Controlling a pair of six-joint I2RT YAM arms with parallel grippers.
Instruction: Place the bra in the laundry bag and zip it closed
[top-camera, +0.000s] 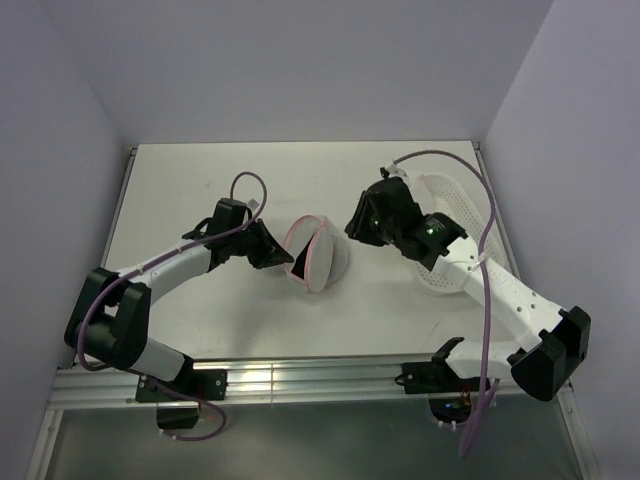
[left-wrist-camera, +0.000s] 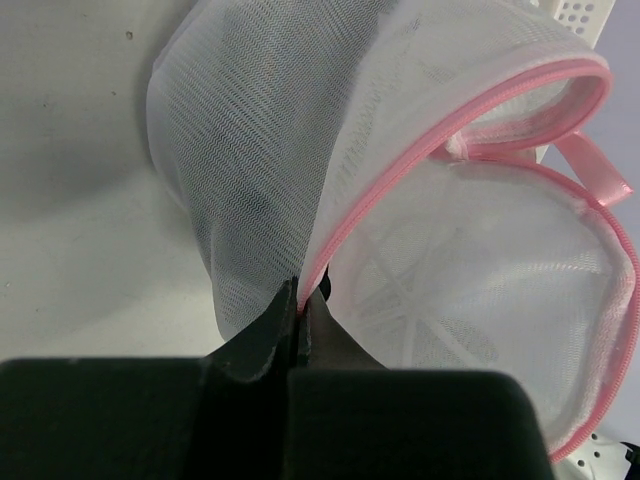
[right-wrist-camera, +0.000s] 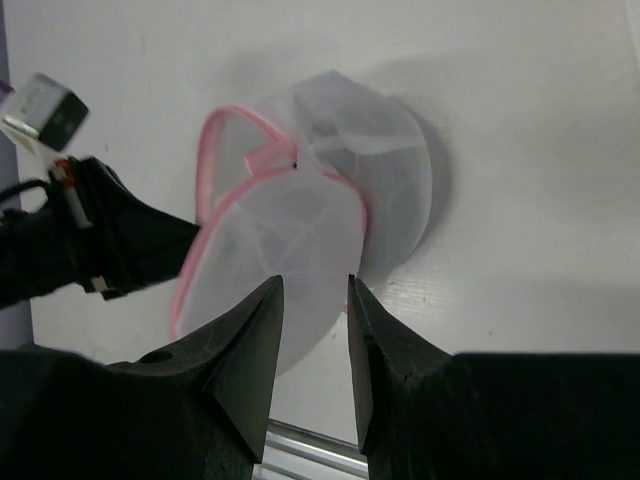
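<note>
The left gripper (top-camera: 288, 262) clamps the rim of the bag (top-camera: 320, 250) at the middle of the table (top-camera: 200, 180). The bag gapes open, with the right gripper (top-camera: 358, 226) near it but apart and a basket (top-camera: 455, 195) beyond.

Left wrist: the left gripper (left-wrist-camera: 300, 296) is clenched on the bag (left-wrist-camera: 480, 290), pinching mesh at the pink trim (left-wrist-camera: 450, 130).

Right wrist: the right gripper (right-wrist-camera: 312, 290) hovers over the bag (right-wrist-camera: 385, 160), jaws parted and holding nothing.
</note>
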